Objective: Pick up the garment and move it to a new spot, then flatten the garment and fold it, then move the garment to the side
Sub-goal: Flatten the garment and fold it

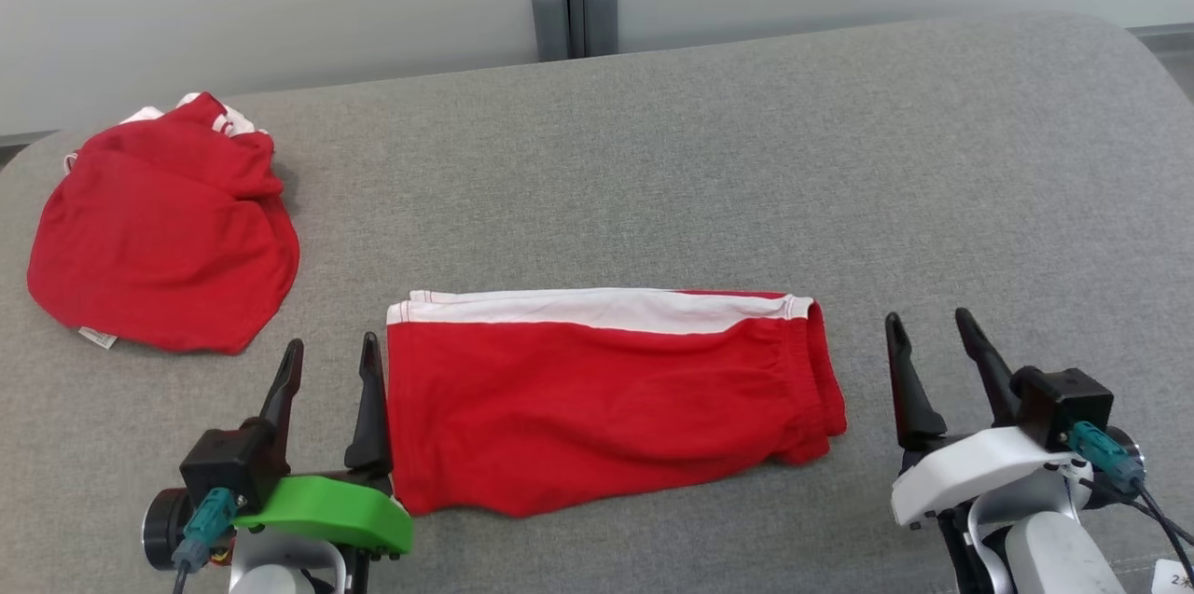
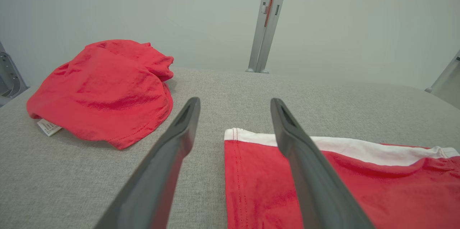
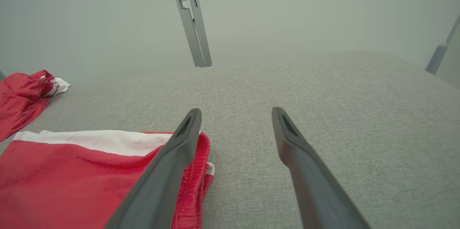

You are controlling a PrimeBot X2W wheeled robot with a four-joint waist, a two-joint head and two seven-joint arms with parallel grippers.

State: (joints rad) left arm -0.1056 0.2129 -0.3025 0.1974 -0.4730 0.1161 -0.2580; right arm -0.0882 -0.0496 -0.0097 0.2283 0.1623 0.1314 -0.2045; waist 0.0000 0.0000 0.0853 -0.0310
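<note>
Looking at the closest stuff first: my left fingers (image 1: 370, 375) are spread wide with nothing in them, parked just beside the left hem of the folded red shorts with the white side stripe (image 1: 597, 398). My right fingers (image 1: 905, 379) are just as open and empty, sitting a bit off the elastic waistband end. There's a strip of grey fabric-covered counter (image 1: 746, 156) between them and the cloth.

The shorts lie flat between my two sets of fingers, near the front edge, and they look folded to me. I reckon what's left is shifting them aside.

Here's where I could blow it:

- If I pinch only the top layer at the hem, the fold could peel open as I lift.
- The waistband end is thick and bunched while the hem end is thin. An uneven bite or uneven lift could let one end sag and twist the whole thing.
- The front edge is already a bit wavy. Dragging instead of lifting would probably ruck it up, since that weave looks grippy.

Further back on the left sits a crumpled red garment with white trim (image 1: 163, 240). If I go left, I could drop the shorts onto it or snag it. The grey post (image 1: 574, 6) at the back is well clear.
</note>
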